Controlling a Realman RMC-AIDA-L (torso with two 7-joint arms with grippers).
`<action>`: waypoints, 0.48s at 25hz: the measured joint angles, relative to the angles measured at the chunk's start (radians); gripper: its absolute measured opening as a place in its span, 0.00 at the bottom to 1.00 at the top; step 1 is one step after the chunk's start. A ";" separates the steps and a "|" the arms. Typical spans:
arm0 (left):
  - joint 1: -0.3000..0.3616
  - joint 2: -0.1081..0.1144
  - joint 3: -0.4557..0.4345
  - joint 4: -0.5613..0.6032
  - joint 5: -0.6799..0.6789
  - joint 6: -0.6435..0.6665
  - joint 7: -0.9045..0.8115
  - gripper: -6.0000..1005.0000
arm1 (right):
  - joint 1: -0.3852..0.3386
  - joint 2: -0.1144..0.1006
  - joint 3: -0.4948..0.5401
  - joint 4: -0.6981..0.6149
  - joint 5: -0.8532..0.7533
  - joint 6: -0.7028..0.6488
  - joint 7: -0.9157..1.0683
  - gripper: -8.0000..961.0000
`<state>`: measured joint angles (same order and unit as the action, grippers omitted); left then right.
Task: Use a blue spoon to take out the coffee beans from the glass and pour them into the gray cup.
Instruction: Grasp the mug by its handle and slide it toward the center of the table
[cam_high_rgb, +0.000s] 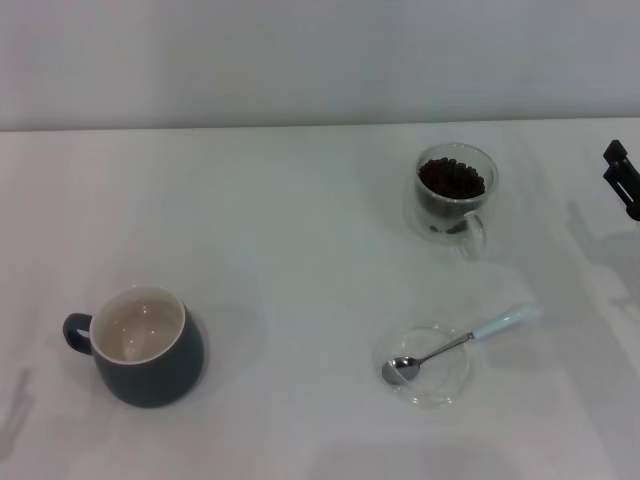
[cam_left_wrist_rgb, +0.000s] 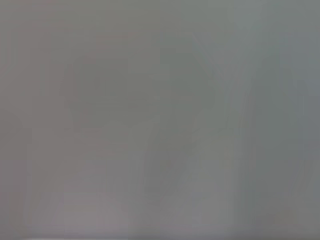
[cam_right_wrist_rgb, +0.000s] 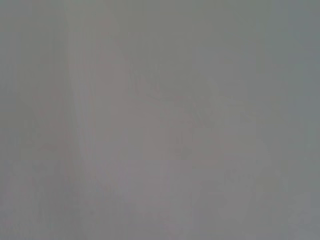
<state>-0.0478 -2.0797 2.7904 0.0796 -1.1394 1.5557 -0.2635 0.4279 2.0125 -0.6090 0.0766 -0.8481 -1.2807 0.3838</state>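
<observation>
White table (cam_high_rgb: 300, 260), plain pale wall (cam_high_rgb: 300, 60)

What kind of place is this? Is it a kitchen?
Probably not a real kitchen; more likely a plain test table. A bare white table meets a blank wall, holding only a gray cup, a glass of coffee beans, and a blue spoon resting on a clear saucer.
</observation>
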 joint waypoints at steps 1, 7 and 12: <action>-0.006 0.000 0.000 -0.012 0.012 -0.009 0.000 0.87 | 0.000 0.000 0.000 -0.001 0.000 0.001 0.000 0.83; -0.063 0.001 0.000 -0.070 0.076 -0.091 0.000 0.87 | -0.002 0.000 0.000 -0.002 0.000 0.013 -0.001 0.83; -0.149 0.003 0.000 -0.125 0.178 -0.181 0.002 0.87 | -0.002 0.000 0.000 -0.003 0.000 0.017 0.002 0.83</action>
<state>-0.1972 -2.0770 2.7903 -0.0452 -0.9615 1.3747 -0.2610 0.4263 2.0125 -0.6090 0.0738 -0.8483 -1.2639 0.3860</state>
